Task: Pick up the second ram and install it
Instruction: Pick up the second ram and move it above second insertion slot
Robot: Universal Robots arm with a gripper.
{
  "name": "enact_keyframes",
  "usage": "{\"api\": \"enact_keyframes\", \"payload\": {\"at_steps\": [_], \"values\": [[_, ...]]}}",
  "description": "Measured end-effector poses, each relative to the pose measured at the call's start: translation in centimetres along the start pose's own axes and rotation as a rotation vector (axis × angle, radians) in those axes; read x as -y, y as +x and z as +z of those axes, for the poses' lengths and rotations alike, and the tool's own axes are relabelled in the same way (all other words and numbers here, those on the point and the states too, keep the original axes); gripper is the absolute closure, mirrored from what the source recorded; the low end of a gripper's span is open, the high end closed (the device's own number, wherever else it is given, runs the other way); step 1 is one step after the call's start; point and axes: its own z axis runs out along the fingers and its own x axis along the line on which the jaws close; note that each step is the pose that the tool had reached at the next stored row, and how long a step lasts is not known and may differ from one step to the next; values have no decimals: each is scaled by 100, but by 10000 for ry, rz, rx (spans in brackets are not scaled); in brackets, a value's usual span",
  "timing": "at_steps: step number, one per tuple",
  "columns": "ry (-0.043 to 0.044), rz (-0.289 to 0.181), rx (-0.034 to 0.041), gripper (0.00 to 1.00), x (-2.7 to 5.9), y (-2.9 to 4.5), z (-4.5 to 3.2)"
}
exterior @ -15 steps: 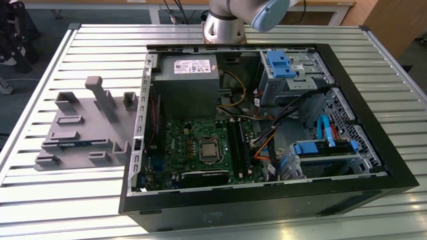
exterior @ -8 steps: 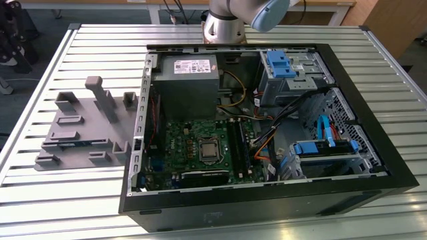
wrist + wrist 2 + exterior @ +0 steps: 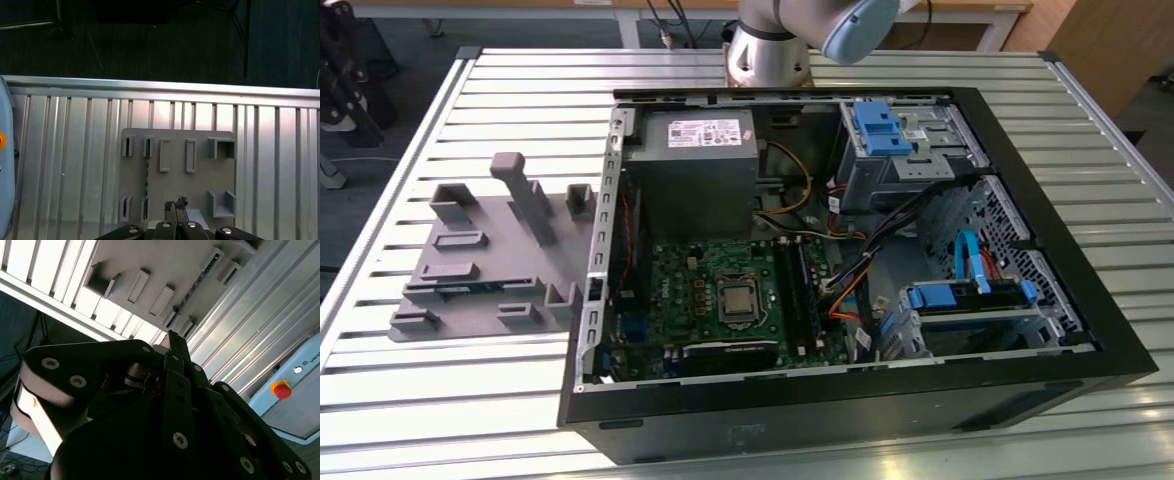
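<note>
Standing on edge in the holder tray point(image 3: 200, 185), the second ram point(image 3: 146, 175) seems light, stiff but fragile; take it by the flat sides. The gripper point(image 3: 176, 204) hovers empty, fingers together.

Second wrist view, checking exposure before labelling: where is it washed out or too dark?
In the second wrist view the table is blown out, while the end effector is a dark silhouette; in the first wrist view glare streaks the table's edge.
</note>
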Motion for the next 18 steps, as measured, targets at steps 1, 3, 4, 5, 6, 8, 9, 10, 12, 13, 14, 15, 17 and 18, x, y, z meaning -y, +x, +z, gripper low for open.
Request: {"api": "enact_keyframes", "payload": {"at_steps": [1, 3, 4, 5, 6, 8, 9, 10, 12, 13, 14, 15, 17, 18], "values": [[-1, -103, -5, 89, 0, 0, 0], [-1, -293, -14, 89, 0, 0, 0], [-2, -352, -17, 89, 0, 0, 0], [-2, -367, -17, 89, 0, 0, 0], [-2, -372, -18, 89, 0, 0, 0], [-3, -379, -18, 89, 0, 0, 0], [-2, -383, -18, 89, 0, 0, 0], [-3, -387, -19, 89, 0, 0, 0], [-2, -393, -19, 89, 0, 0, 0], [-2, -397, -19, 89, 0, 0, 0], [-3, -401, -19, 89, 0, 0, 0], [-2, -404, -19, 83, 0, 0, 0], [-2, -411, -20, 77, 0, 0, 0], [-2, -415, -20, 71, 0, 0, 0]]}}
